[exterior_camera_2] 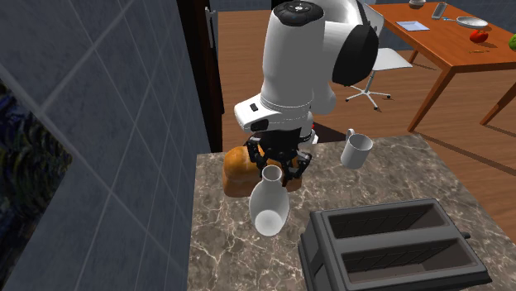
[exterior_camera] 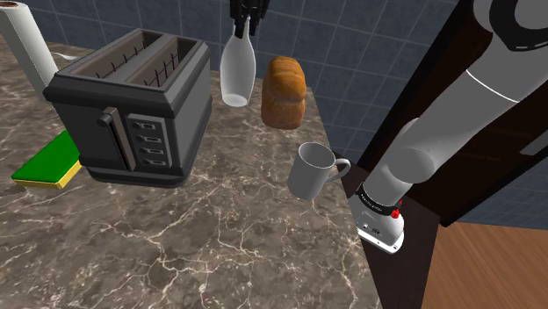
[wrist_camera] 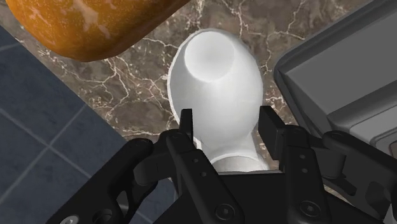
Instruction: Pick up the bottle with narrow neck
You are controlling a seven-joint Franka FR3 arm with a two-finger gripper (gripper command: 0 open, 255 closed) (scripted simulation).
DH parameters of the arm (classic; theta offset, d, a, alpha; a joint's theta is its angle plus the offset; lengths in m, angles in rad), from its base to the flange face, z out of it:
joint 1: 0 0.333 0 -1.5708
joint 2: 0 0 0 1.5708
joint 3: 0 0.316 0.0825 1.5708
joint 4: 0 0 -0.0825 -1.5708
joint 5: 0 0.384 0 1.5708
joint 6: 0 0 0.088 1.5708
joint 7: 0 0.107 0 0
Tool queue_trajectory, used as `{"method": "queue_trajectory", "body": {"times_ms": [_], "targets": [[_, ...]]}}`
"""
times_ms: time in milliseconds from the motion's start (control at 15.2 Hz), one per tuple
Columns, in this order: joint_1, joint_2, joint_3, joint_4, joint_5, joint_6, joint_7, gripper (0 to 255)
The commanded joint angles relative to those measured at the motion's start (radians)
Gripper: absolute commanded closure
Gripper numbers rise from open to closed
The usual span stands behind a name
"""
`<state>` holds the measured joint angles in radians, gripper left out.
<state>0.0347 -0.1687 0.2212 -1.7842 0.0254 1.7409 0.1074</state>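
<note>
A plain white bottle (exterior_camera: 238,68) with a narrow neck stands on the marbled counter, between the toaster and the bread loaf. My black gripper (exterior_camera: 245,29) is shut on its neck from above. From the second exterior view the bottle (exterior_camera_2: 269,207) stands below the gripper (exterior_camera_2: 279,169), its round base down on the counter. In the wrist view the two fingers (wrist_camera: 186,130) clasp the neck of the bottle (wrist_camera: 216,83), and its wide body points away from the hand toward the counter.
A dark grey toaster (exterior_camera: 132,101) stands at the shoulder view's left of the bottle. A brown bread loaf (exterior_camera: 284,90) stands on the other side, by the tiled wall. A white mug (exterior_camera: 312,169) sits near the counter's edge. A green and yellow sponge (exterior_camera: 48,162) and paper roll (exterior_camera: 26,44) lie beyond the toaster.
</note>
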Motion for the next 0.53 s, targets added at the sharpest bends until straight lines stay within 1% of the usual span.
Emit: {"method": "queue_trajectory", "body": {"times_ms": [0, 198, 462], "targets": [[0.0, 0.001, 0.0, -0.002, 0.0, 0.0, 0.0, 255], [0.0, 0.004, 0.0, 0.004, -0.001, -0.003, 0.0, 255], [0.0, 0.017, 0.001, 0.072, -0.004, -0.058, 0.002, 255]]}}
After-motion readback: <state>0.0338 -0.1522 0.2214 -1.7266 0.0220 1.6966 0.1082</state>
